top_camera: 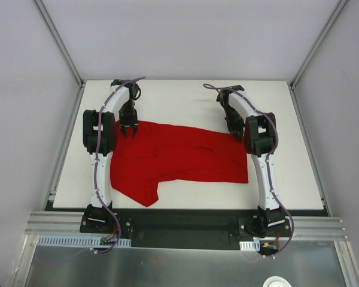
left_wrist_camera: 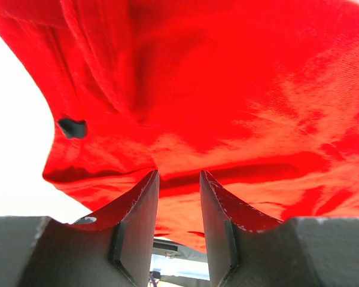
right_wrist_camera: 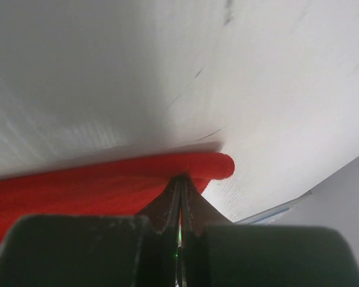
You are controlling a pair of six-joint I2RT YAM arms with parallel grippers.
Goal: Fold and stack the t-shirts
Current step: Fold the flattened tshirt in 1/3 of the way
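The white table (top_camera: 185, 95) sits between grey walls. The red t-shirt (top_camera: 185, 156) lies mid-frame, its long axis running left to right and a flap pointing to the lower left. The left arm (top_camera: 99, 149) covers its left edge. The left gripper (top_camera: 129, 130) has its jaws parted, tips on a crease at the upper left corner. The right gripper (top_camera: 236, 135) is clenched on the upper right edge.

A plain bright red t-shirt (top_camera: 179, 158) lies rumpled across the middle of the white table (top_camera: 287, 119), its long side running left to right. Its left part reaches toward the table's near edge in a pointed flap, and its right part ends straight-edged.
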